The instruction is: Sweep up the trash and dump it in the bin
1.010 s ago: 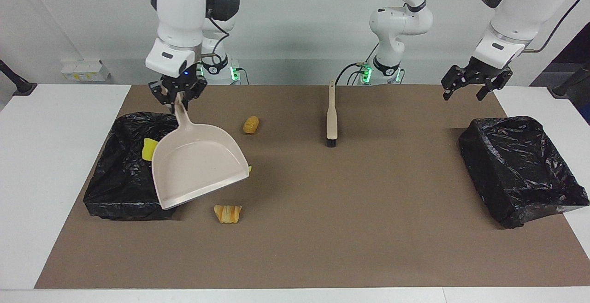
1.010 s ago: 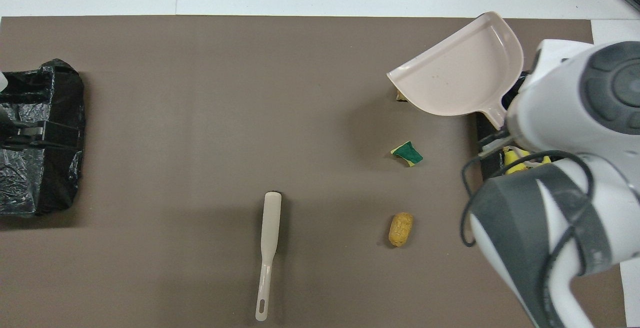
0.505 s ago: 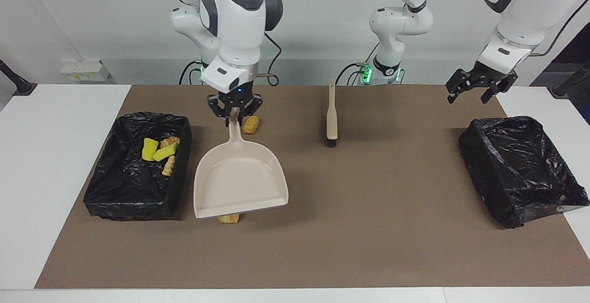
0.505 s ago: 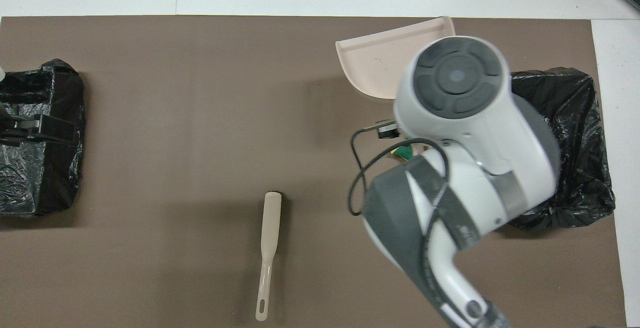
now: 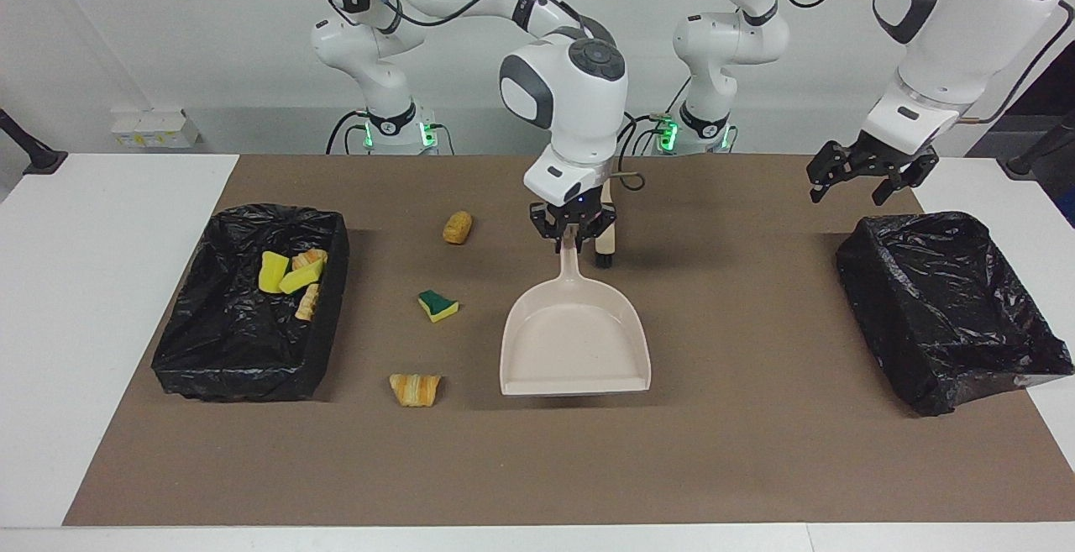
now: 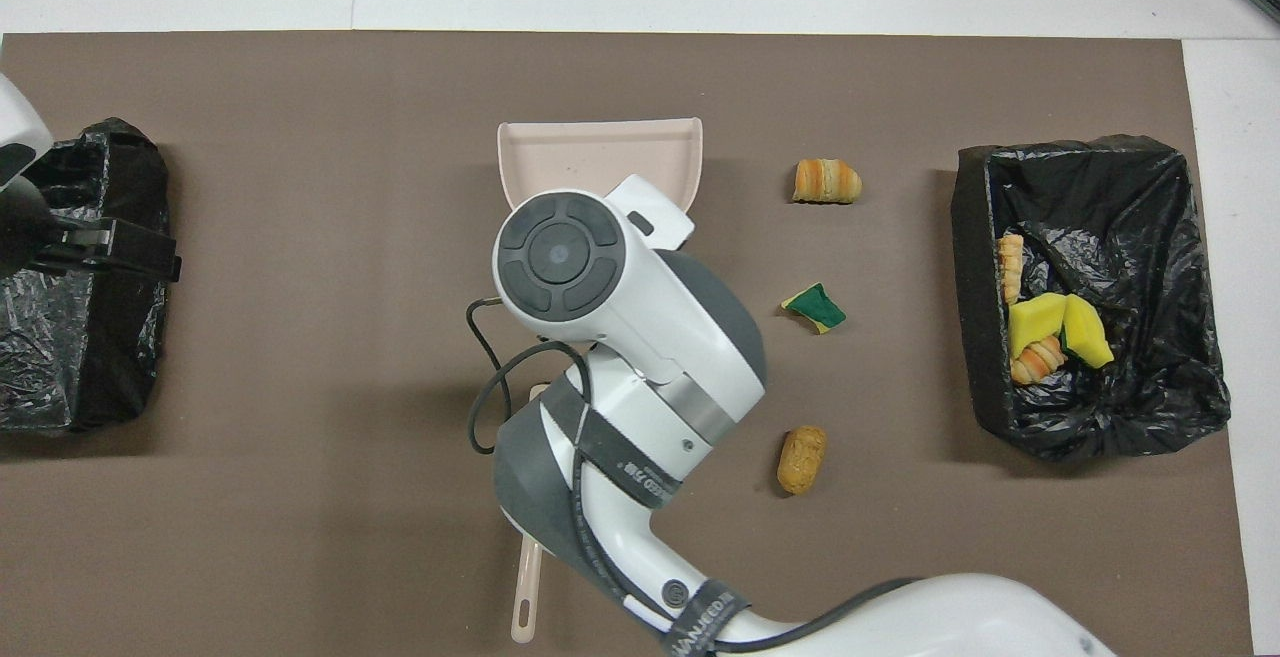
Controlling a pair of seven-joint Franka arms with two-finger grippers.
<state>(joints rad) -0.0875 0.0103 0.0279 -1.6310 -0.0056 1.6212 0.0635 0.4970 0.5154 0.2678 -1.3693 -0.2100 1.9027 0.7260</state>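
The right gripper (image 5: pixel 574 234) is clamped shut on the handle of an empty pink dustpan (image 5: pixel 576 345), held over the middle of the mat. A second ago this pan hung turned sideways by the trash-filled bin (image 5: pixel 243 304) at the right arm's end of the table; it has since swung away from that bin and straightened out. I judge that one load has just been dumped and the pan is coming back for more.

Taking that bin as the landmark: four scraps (image 5: pixel 291 277) lie inside it. Three scraps remain on the mat beside it, toward the table's middle: a striped bread chunk (image 5: pixel 415 389) farthest from the robots, a green-topped sponge piece (image 5: pixel 437 305) between, and a tan bread chunk (image 5: pixel 457 227) nearest the robots. The brush (image 6: pixel 525 587) lies still farther from the bin, under the right arm, mostly hidden.

The left gripper (image 5: pixel 863 169) waits with fingers spread and empty, over the second, empty bin (image 5: pixel 949 308) at the left arm's end, well apart from the first.
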